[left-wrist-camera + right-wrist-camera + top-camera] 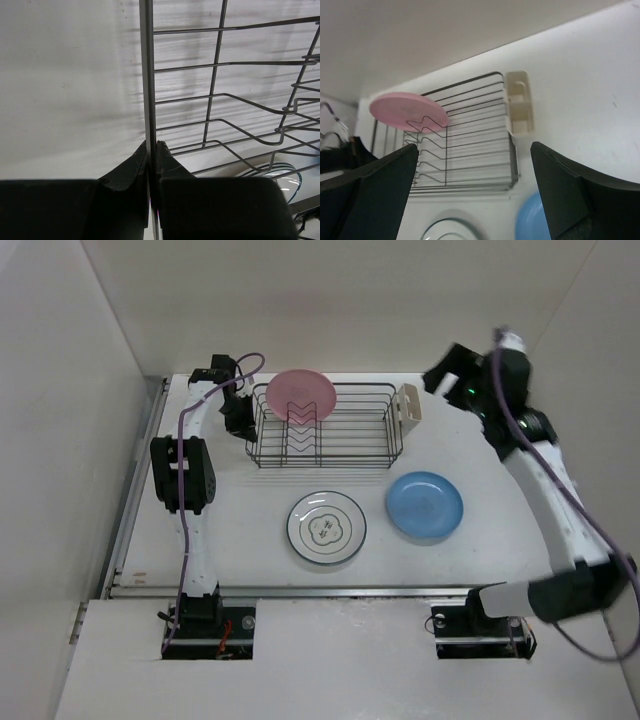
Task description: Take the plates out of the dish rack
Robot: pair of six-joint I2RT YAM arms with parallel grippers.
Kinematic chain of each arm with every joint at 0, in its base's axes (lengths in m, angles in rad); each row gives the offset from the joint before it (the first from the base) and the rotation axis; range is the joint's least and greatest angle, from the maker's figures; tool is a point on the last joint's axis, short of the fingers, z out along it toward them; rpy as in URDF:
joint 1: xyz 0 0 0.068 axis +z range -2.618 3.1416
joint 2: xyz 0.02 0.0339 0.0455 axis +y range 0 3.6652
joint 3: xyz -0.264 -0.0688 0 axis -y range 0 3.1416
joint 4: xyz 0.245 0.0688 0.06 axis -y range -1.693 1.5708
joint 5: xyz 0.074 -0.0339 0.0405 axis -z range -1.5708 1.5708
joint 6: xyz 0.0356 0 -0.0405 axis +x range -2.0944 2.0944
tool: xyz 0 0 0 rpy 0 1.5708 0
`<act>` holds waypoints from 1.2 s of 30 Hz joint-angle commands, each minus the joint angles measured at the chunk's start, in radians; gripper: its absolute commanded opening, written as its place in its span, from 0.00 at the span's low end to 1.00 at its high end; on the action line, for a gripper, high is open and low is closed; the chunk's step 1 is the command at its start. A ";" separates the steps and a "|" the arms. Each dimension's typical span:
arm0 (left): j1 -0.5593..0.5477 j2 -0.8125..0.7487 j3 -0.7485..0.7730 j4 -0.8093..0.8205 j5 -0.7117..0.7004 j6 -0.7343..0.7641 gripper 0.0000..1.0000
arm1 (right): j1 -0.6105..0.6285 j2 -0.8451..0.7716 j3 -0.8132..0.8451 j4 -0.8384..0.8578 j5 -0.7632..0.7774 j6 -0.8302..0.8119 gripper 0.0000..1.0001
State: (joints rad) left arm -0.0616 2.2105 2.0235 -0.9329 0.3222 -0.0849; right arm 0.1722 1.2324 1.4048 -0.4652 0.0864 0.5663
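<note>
The left pincer (151,152) is closed on the top rim wire at the left end of the rectangular dark metal wire dish rack (325,430). In the left wrist view its two black fingers press on the wire from either side. The grip looks meant to pin the dish rack to the white worktop (250,565), so that it neither slides nor tips when a plate is lifted out.

One plate stands in the rack: the round plain pink plate (300,395), on edge between the V-shaped dividers near the left end, close to the holding arm. The round white plate with a dark green rim and centre motif (327,528) and the round plain blue plate (425,505) lie flat on the worktop just in front of the rack, side by side without touching. The job therefore seems largely done.

The right pincer (473,147) hangs raised near the far right corner, beyond the small cream plastic cutlery cup (408,405), with its fingers spread wide and holding nothing. Its camera looks across the rack towards the pink plate, which suggests that a reach for that plate's upper rim comes next. The cutlery cup stands in between, so a high approach seems wise.
</note>
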 commanded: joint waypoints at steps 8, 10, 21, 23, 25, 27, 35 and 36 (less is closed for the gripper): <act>0.013 -0.089 0.040 -0.010 -0.009 0.063 0.00 | 0.322 0.850 0.704 0.157 -0.249 -0.666 1.00; 0.013 -0.078 0.052 -0.020 -0.009 0.073 0.00 | 0.332 0.933 0.805 0.203 -0.319 -0.654 1.00; 0.013 -0.014 0.052 -0.029 -0.002 0.091 0.00 | 0.351 1.199 0.912 0.458 -0.079 -0.516 0.60; 0.003 -0.014 0.052 -0.029 -0.002 0.091 0.00 | 0.360 1.184 0.899 0.458 -0.079 -0.516 0.49; 0.003 -0.003 0.052 -0.029 -0.002 0.091 0.00 | 0.360 1.153 0.876 0.458 -0.088 -0.516 0.47; 0.003 0.006 0.052 -0.029 0.008 0.091 0.00 | 0.360 1.119 0.856 0.444 -0.137 -0.528 0.57; 0.003 0.015 0.061 -0.029 0.017 0.091 0.00 | 0.380 0.865 0.619 0.448 -0.151 -0.577 0.67; -0.006 0.015 0.061 -0.029 0.017 0.091 0.00 | 0.380 0.865 0.619 0.457 -0.137 -0.577 0.69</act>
State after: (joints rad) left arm -0.0586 2.2314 2.0399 -0.9226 0.3191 -0.0261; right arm 0.5465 2.1899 2.0373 -0.1165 -0.0784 0.0124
